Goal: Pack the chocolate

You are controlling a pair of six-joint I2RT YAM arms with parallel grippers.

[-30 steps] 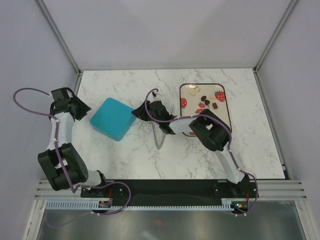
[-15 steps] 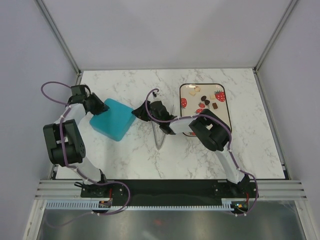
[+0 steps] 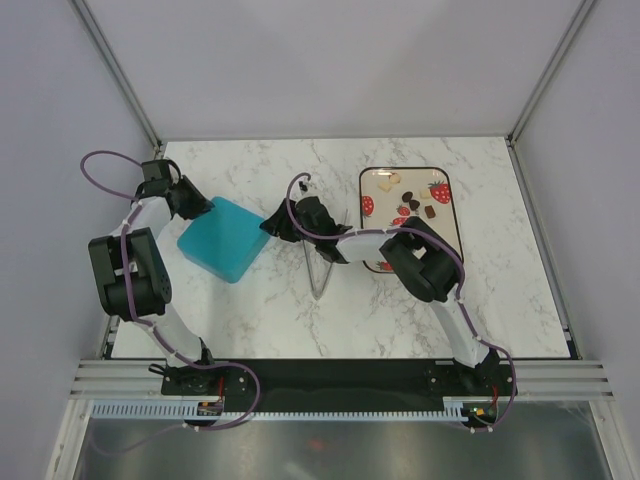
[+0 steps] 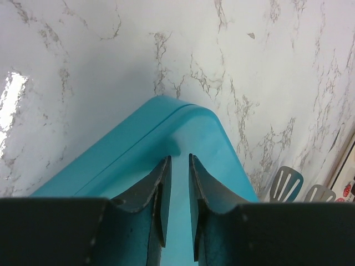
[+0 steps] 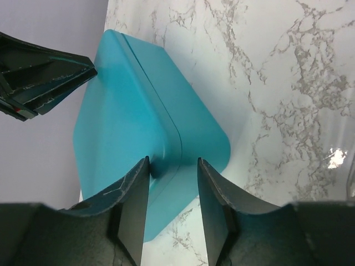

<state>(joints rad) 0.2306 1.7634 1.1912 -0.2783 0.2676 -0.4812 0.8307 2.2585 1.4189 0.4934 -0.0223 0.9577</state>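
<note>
The chocolate (image 3: 411, 203), several small dark, brown and cream pieces, lies on a strawberry-print tray (image 3: 404, 169) at the back right. A closed teal box (image 3: 222, 240) sits left of centre. My left gripper (image 3: 196, 205) is at its far-left corner; in the left wrist view its jaws (image 4: 178, 160) stand a narrow gap apart over the lid (image 4: 205, 144), nothing between them. My right gripper (image 3: 272, 225) is at the box's right corner, open (image 5: 173, 163), straddling the lid's seam (image 5: 166, 119). Its left fingertip (image 5: 143, 166) touches the box's side.
Silver tongs (image 3: 322, 268) lie on the marble between the box and the tray; their slotted tips (image 4: 285, 180) show in the left wrist view. Side walls stand close on the left (image 3: 60, 150) and right. The right forearm stretches from the tray's front towards the box.
My left arm swung in from the left wall to the box's far-left corner and its jaws narrowed. My right gripper stayed at the box's right corner and its jaws widened.
</note>
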